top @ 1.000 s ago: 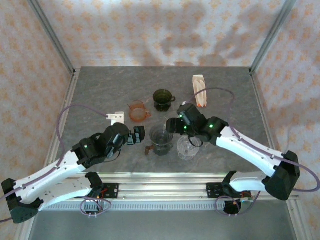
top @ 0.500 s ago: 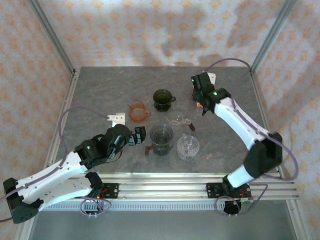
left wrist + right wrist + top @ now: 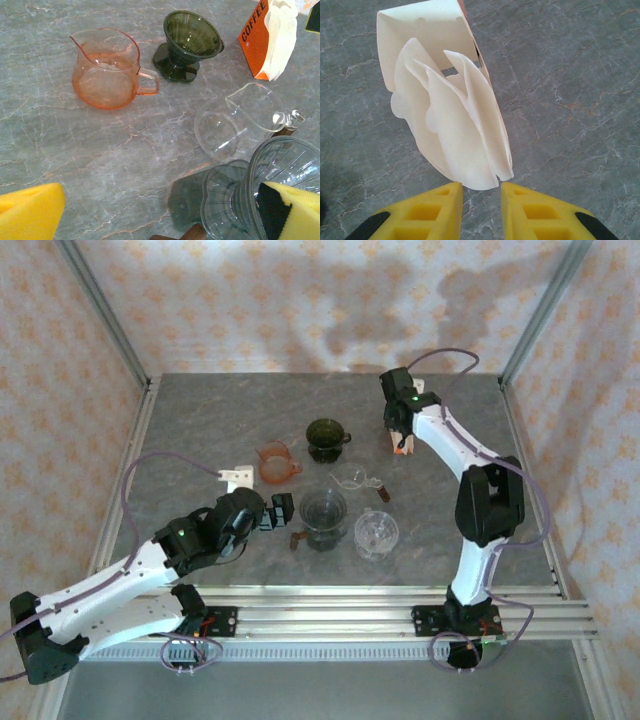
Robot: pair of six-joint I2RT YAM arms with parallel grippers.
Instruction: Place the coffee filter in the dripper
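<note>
White coffee filters (image 3: pixel 455 130) fan out of the open end of an orange-and-white box (image 3: pixel 420 30) at the back right of the table. My right gripper (image 3: pixel 481 192) hovers just short of their lower edges; its yellow fingers stand a narrow gap apart with nothing between them. From above, the right gripper (image 3: pixel 398 432) is over the box (image 3: pixel 401 448). A dark green dripper (image 3: pixel 323 438) stands mid-table, a smoky glass dripper (image 3: pixel 323 515) nearer. My left gripper (image 3: pixel 280 510) is wide open beside the smoky glass dripper (image 3: pixel 280 190), holding nothing.
An orange glass pitcher (image 3: pixel 275 462) sits left of the green dripper. A clear glass server (image 3: pixel 352 480) and a clear ribbed dripper (image 3: pixel 376 533) lie right of the smoky one. A small white block (image 3: pixel 236 475) is fixed to the left arm's wrist.
The right arm swung from the table's middle to the back right, over the filter box, and its jaws narrowed. The left arm stayed put.
</note>
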